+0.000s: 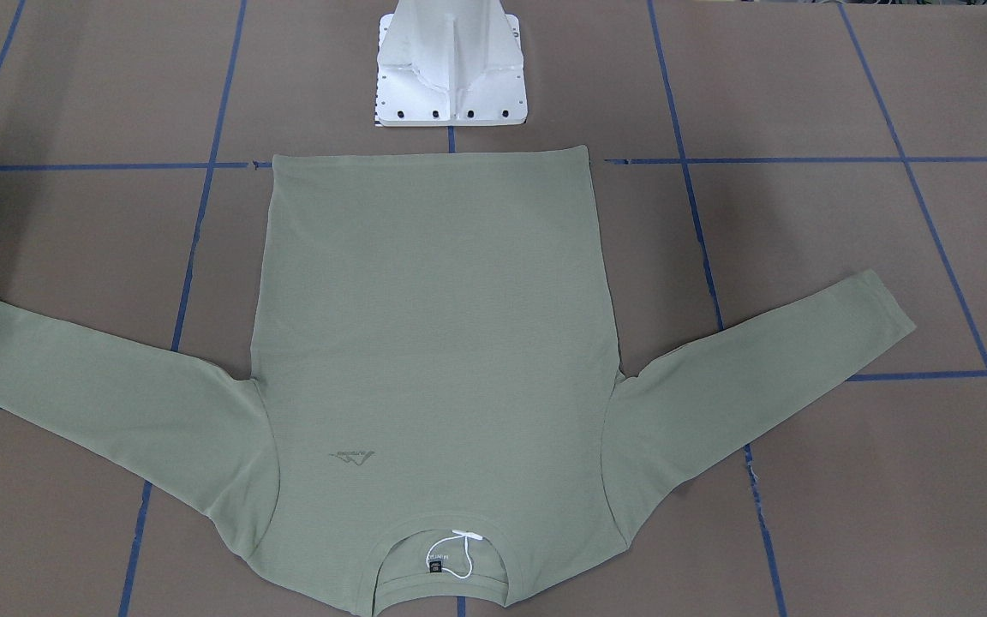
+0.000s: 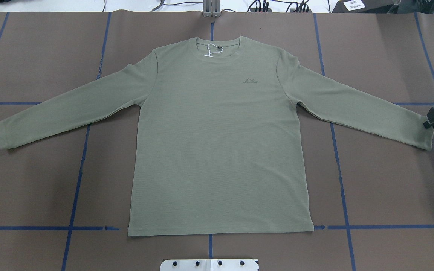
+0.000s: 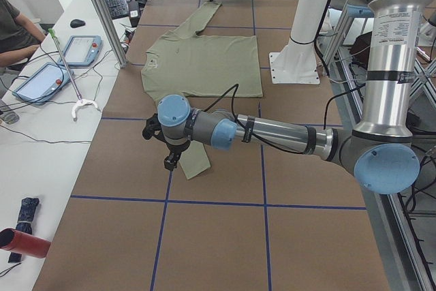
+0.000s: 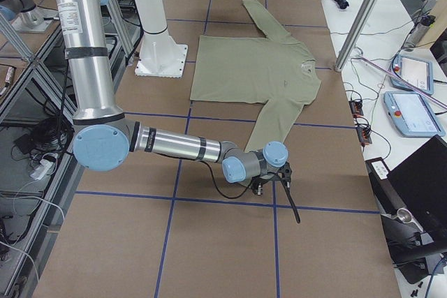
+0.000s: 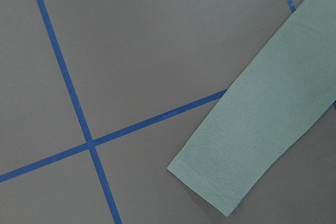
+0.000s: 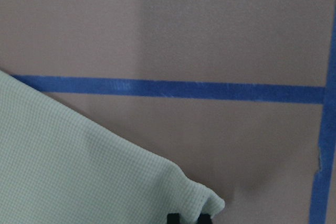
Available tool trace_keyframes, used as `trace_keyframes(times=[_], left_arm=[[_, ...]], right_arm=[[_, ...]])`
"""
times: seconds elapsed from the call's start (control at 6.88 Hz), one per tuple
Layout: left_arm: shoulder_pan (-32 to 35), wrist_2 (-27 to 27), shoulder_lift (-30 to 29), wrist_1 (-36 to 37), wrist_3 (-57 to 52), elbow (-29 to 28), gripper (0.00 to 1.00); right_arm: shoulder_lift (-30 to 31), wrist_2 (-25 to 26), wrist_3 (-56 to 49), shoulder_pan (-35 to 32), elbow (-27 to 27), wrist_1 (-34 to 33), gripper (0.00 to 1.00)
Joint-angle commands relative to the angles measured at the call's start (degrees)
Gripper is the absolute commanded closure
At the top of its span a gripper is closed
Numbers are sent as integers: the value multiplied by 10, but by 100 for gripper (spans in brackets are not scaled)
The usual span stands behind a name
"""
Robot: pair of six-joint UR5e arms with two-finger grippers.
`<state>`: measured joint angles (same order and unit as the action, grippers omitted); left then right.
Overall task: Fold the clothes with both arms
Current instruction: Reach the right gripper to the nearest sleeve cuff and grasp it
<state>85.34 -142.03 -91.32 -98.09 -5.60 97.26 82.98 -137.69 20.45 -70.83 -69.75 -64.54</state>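
Seen from across the table, the sage-green long-sleeved knit shirt (image 1: pixel 433 326) lies flat, logo side up, on the brown paper-covered table (image 1: pixel 845 480), which is crossed by blue tape lines (image 1: pixel 768 160). Its hem lies just short of the white metal pedestal base (image 1: pixel 451 81), its collar is on the side away from the robot, and both sleeves slant outward. From overhead, the shirt lies centred, and the black two-finger right gripper (image 2: pixel 430 121) comes in at the view's right edge, its tip meeting the cuff of the sleeve on the robot's right. Whether its fingers are spread cannot be read there. From the table's left end, the grey-and-silver left arm (image 3: pixel 286 134) stretches low over the table and the black left gripper (image 3: pixel 170 160) hangs high above the table, out beyond the cuff of the near sleeve. It does not touch the cloth, but I cannot tell whether its fingers are spread or pressed together. From the right end, the grey-and-silver right arm (image 4: pixel 174 146) reaches out low, with its gripper at the end of the near sleeve. The left wrist camera looks down on a flat sleeve cuff (image 5: pixel 220 187) beside a crossing of tape lines. In the right wrist view, the cuff corner lies right at two black fingertips (image 6: pixel 173 217) standing a little apart at the bottom edge, and I cannot tell whether they pinch the cloth
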Motion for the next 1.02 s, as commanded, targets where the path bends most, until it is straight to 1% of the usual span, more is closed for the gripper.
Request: trace_keyframes(times=[0.0,0.15,0.44,0.58,0.73,0.87], left_arm=[[0,0,0,0,0,-1,0],[0,0,0,0,0,-1,0],[0,0,0,0,0,-1,0],[0,0,1,0,0,-1,0],[0,0,1,0,0,2,0],[0,0,1,0,1,5,0]], right_arm=[[-1,1,19,0,1,-1,90],[-2,1,34,0,0,0,100],[-3,1,36,0,-5,0,100],[-8,-2,67,-2,-27,1,100],[-6,-4,127,-2,-85,5,100],[-8,-8,184,16,-134,5,100]])
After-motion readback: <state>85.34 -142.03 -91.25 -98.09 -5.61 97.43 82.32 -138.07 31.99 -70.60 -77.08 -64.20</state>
